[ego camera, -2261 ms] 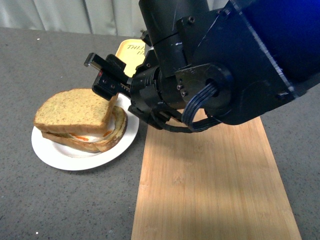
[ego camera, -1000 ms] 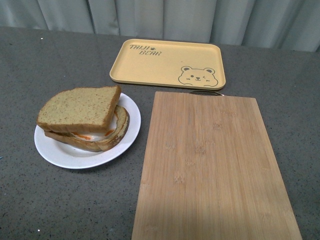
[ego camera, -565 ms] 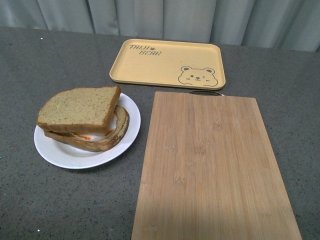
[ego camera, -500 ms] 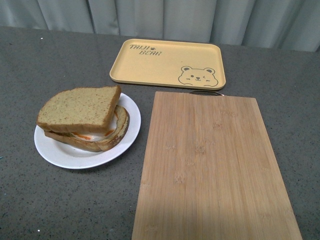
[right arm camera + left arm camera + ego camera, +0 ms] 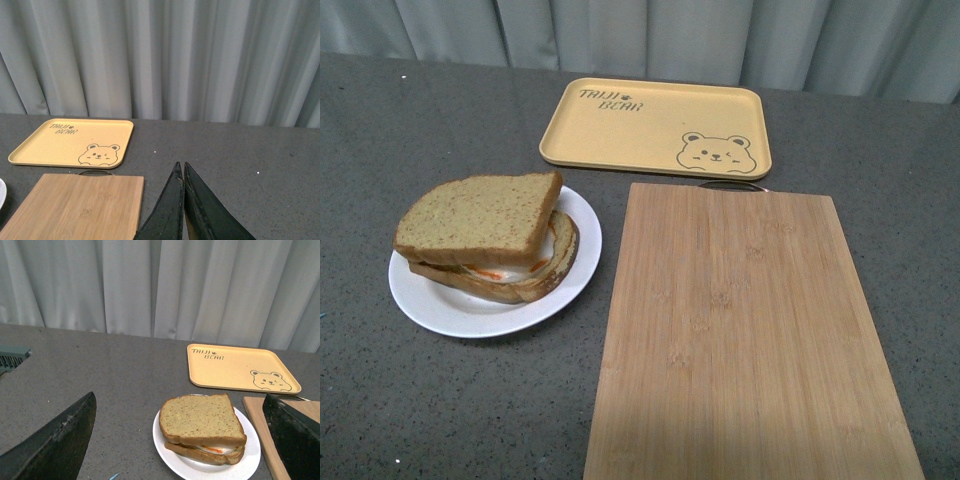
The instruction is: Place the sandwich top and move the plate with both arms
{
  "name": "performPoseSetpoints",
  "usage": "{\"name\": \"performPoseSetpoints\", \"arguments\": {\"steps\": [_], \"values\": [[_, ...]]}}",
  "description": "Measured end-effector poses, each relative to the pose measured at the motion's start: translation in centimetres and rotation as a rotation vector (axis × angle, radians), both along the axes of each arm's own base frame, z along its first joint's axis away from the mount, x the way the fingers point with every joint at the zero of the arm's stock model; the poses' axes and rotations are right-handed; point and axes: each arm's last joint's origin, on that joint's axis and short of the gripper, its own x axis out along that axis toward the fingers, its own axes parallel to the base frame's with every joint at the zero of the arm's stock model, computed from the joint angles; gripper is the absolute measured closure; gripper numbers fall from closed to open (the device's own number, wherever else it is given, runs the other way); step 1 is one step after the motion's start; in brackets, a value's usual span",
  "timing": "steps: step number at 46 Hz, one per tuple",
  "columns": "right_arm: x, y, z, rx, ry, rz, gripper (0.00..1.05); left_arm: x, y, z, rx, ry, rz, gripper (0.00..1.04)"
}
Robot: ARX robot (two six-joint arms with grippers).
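The sandwich top lies flat on the egg-bearing lower slice, stacked on the white plate at the table's left. Neither arm shows in the front view. In the left wrist view my left gripper is open, its two dark fingers spread wide on either side of the sandwich top and plate, well short of them. My right gripper is shut with nothing between its fingers, hovering over bare table to the right of the board.
A wooden cutting board lies right beside the plate. A yellow bear tray sits behind both. Grey curtains close the back. A grey object lies at the far left of the table.
The black arm that hung over the plate beside the sandwich top 2.3 s ago has pulled out of the front view. The sandwich and plate have stayed put since.
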Motion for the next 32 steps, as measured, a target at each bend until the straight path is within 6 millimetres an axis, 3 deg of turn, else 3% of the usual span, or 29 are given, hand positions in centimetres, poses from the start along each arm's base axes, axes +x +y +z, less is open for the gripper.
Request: {"name": "performPoseSetpoints", "arguments": {"steps": [28,32], "values": [[-1.8,0.0,-0.3,0.0,0.005,0.003,1.04,0.0,0.0,0.0,0.0,0.0,0.0,0.07],[-1.8,0.0,-0.3,-0.002,0.005,0.003,0.91,0.0,0.0,0.0,0.0,0.0,0.0,0.07]]}}
